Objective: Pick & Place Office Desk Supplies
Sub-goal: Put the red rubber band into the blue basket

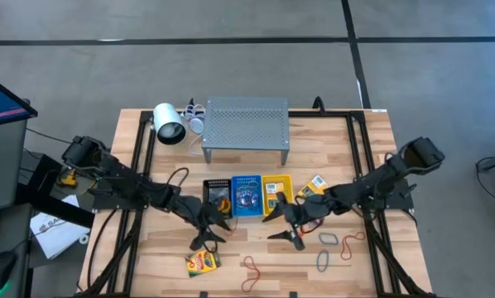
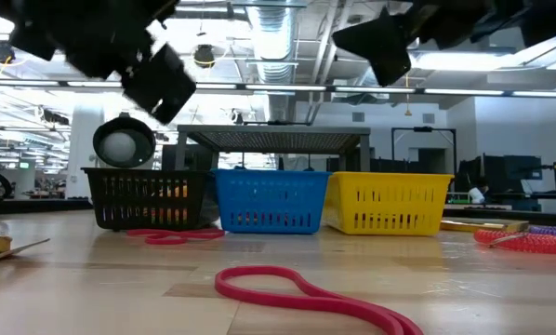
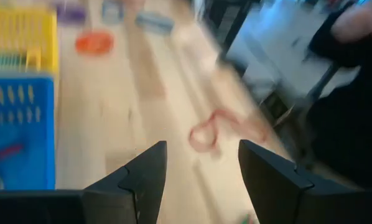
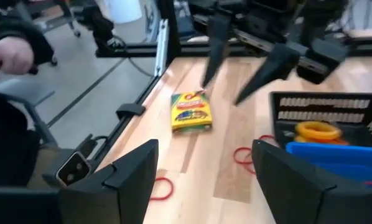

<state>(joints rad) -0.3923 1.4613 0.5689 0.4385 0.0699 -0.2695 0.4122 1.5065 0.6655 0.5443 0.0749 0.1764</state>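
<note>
- Table (image 1: pixel 148 248): wooden slat top, seen whole in the high view.
- Shelf (image 1: pixel 246 121): grey perforated metal, standing at the far middle of the table. A white cylinder (image 1: pixel 168 122) with a dark end lies just beside its left end.
- Baskets: three stand side by side in a row in front of the shelf.
  - Black basket (image 1: pixel 217 197), leftmost: holds orange bands (image 4: pixel 315 130).
  - Blue basket (image 1: pixel 247 196), middle: holds a red band, seen through its wall in the left wrist view.
  - Yellow basket (image 1: pixel 276 193), rightmost: contents cannot be told.
- Left gripper (image 1: pixel 211 234): hangs above the table just in front of the black basket, fingers spread wide, holding nothing.
- Right gripper (image 1: pixel 284 224): hangs above the table just in front of the yellow basket, fingers spread wide, holding nothing.
- Crayon boxes:
  - One crayon box (image 1: pixel 203 262) lies flat on the table near the front edge, just in front of the left gripper.
  - A second crayon box (image 1: pixel 314 185) lies just right of the yellow basket.
- Loose bands on the table:
  - Red band (image 1: pixel 253 271), twisted, near the front edge between the two grippers.
  - Grey band (image 1: pixel 327 240), just right of the right gripper.
  - Second grey band (image 1: pixel 324 261), in front of the first.
  - Orange band (image 1: pixel 351 245), right of the grey bands.
</note>
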